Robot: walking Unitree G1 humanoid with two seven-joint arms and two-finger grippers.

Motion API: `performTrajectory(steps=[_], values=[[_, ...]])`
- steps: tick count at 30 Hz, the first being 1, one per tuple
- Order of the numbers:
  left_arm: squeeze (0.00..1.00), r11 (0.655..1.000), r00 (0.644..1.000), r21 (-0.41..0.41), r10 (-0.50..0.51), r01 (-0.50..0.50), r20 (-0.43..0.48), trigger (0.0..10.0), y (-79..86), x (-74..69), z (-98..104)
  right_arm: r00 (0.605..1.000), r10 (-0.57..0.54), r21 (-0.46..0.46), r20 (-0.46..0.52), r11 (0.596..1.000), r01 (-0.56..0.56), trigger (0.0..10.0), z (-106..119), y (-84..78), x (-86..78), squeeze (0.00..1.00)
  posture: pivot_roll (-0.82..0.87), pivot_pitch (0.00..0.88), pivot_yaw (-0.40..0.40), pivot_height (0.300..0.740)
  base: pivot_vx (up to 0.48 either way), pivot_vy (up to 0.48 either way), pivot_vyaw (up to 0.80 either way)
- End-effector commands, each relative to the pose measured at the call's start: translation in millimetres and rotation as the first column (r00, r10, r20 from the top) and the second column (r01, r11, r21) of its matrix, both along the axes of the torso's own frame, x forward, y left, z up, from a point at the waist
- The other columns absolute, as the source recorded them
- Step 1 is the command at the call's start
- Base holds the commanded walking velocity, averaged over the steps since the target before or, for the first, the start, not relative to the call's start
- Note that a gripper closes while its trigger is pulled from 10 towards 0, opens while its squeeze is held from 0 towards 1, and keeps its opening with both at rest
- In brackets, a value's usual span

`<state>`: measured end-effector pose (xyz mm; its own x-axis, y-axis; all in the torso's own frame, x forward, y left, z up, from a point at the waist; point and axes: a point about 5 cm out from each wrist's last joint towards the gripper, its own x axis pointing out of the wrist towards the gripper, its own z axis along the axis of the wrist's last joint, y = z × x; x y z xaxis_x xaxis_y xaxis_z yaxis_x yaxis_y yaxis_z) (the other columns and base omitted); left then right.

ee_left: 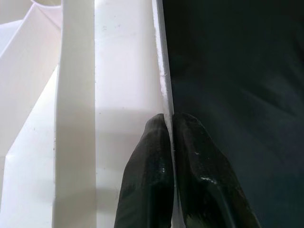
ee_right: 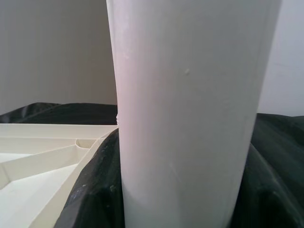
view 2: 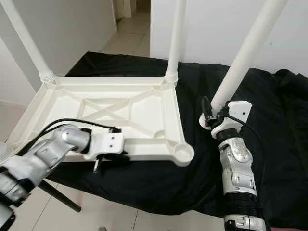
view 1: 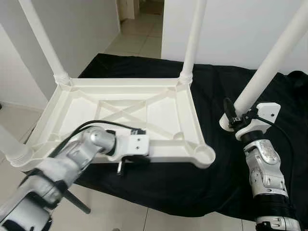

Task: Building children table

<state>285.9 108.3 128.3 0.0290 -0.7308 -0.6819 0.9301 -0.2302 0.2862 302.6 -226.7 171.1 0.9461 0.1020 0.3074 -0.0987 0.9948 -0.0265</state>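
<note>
— Three legs up, one to go? Upturned white table top [view 1: 130, 118] lying on black cloth [view 1: 202, 187], near-right socket [view 1: 204, 155] gaping.

— Left gripper [ee_left: 170, 142] clamped on the near rim, fingers [ee_left: 199, 161] pinching the thin edge from both sides. Right gripper [view 1: 234, 120] gripping the loose leg [view 1: 269, 62] low down, just above its base, tilted, well right of that socket.

— Handling?

— Probably light, hollow plastic. Stiff, smooth, likely slippery. Rim and ribs looking like the firmest hold on the top; low on the tube for steering the leg.

— Farther back?

— Two legs [view 1: 195, 38] planted at the far corners, tops cut off. Third at the near left [view 1: 12, 149], barely in frame. Right fingers mostly hidden behind the tube; threads or fit inside the socket impossible to make out.
</note>
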Motion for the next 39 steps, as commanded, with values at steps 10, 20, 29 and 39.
performTrajectory(steps=[10, 20, 29, 39], values=[[0.22, 0.997, 0.998, 0.030, 0.070, -0.070, -0.004, 10.0, -1.0, 1.9, -9, 0.999, 0.036, -0.013, 0.008, 0.999, -0.036, 10.0, 1, 7.2, 5.6, 0.00, -0.04, 0.000, -0.002, 0.740, 0.000, 0.000, 0.00], [1.00, 0.966, 0.980, -0.167, 0.196, -0.199, -0.035, 10.0, -5.0, 8.4, 12, 0.998, 0.066, -0.017, 0.003, 0.998, -0.066, 10.0, -1, 15.3, 3.1, 0.00, -0.04, 0.000, -0.002, 0.740, 0.000, 0.000, 0.00], [0.00, 0.851, 0.938, -0.403, 0.338, -0.338, -0.074, 10.0, 5.6, 17.2, 39, 0.996, 0.090, -0.006, 0.021, 0.996, -0.090, 10.0, 2, 27.2, -0.3, 0.00, -0.03, 0.000, -0.014, 0.740, 0.000, 0.000, 0.00], [0.00, 0.870, 0.950, -0.382, 0.289, -0.311, -0.115, 10.0, 2.3, -2.6, 29, 0.995, 0.091, 0.023, 0.041, 0.996, -0.092, 10.0, 4, 38.2, -4.1, 0.00, -0.02, 0.000, -0.031, 0.740, 0.000, 0.000, 0.00]])
